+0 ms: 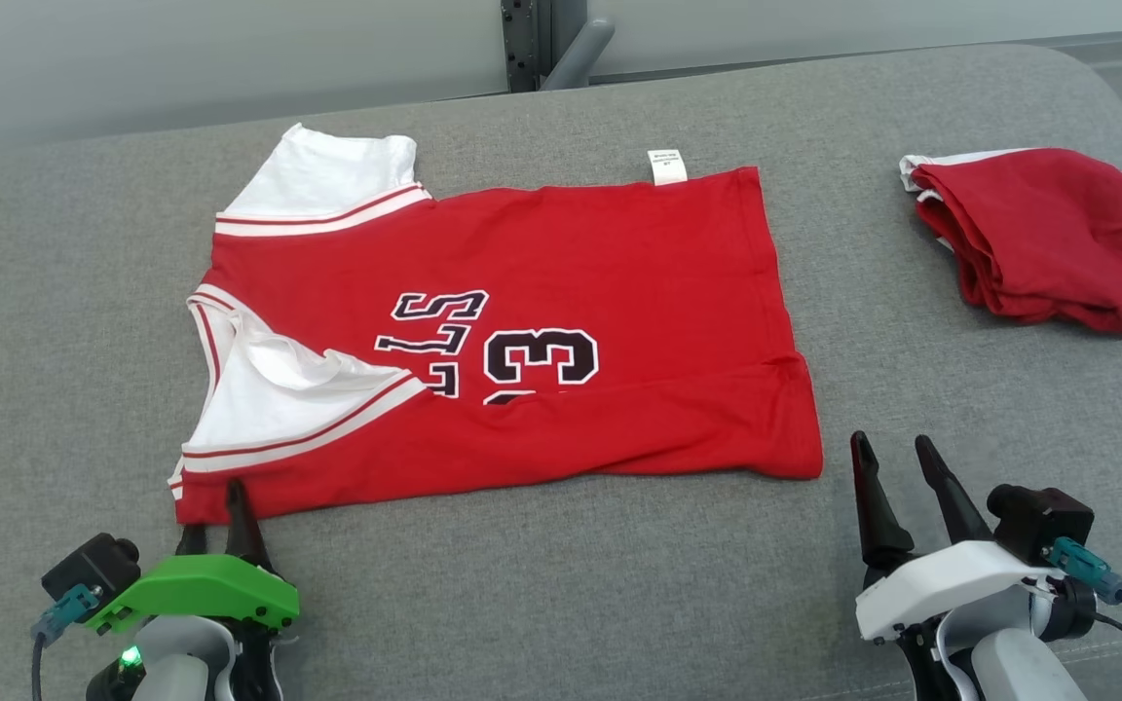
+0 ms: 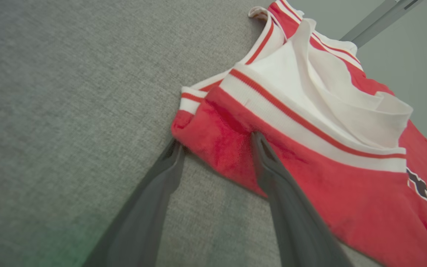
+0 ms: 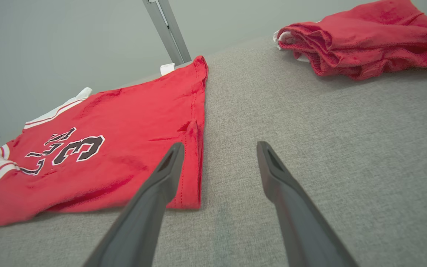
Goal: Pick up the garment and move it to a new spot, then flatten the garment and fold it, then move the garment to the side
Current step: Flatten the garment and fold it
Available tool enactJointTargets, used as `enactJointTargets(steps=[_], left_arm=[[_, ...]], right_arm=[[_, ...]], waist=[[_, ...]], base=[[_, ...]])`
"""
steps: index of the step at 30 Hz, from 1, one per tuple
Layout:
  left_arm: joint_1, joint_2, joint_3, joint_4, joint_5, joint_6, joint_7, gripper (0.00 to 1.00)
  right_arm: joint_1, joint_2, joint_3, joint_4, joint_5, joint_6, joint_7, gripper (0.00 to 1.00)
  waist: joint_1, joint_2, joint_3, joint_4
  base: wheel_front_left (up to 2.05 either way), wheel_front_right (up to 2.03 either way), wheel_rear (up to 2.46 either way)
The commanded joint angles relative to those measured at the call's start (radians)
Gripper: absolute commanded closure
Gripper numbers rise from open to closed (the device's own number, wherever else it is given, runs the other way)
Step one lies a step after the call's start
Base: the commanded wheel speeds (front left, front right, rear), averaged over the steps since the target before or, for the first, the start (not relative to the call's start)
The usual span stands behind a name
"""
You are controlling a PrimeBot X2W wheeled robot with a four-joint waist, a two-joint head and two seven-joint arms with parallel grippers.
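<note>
straddling near-left corner of jersey (image 1: 542, 253) w/ left gripper (image 2: 217, 140), jaws open, no grip | right gripper (image 1: 890, 440) jaws open, clear of hem | jersey flat mid desk (image 1: 561, 604), near edge folded over | risk: pinch takes top layer only, fold drags askew

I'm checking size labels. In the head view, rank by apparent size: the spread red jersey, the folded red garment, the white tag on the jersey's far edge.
1. spread red jersey, by far the largest.
2. folded red garment.
3. white tag, tiny.
All lie at similar distance, so nearness hardly affects the order.
</note>
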Motion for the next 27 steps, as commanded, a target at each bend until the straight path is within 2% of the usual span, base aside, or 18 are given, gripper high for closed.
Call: enactJointTargets(steps=[1,9,14,27], left_arm=[[-0.010,0.001,-0.004,0.014,0.000,-0.009,-0.003,1.00],[-0.028,0.015,-0.026,-0.029,0.061,-0.023,-0.049,1.00],[-0.020,0.014,-0.045,-0.097,0.114,-0.014,-0.060,1.00],[0.024,0.008,-0.046,-0.228,0.166,0.005,-0.062,1.00]], right_arm=[[0.006,0.001,0.007,0.004,0.004,-0.001,0.011,0.00],[-0.011,0.006,-0.003,0.051,-0.003,-0.001,0.103,0.00],[-0.046,0.007,0.026,0.094,0.049,-0.001,0.132,0.00],[-0.183,0.009,0.129,0.355,0.128,-0.001,0.106,0.00]], waist=[[0.0000,0.0031,0.004,-0.002],[0.0000,0.0031,0.004,0.012],[0.0000,0.0031,0.003,0.031],[0.0000,0.0031,0.006,0.066]], base=[[0.00,0.00,0.00],[0.00,0.00,0.00],[0.00,0.00,0.00],[0.00,0.00,0.00]])
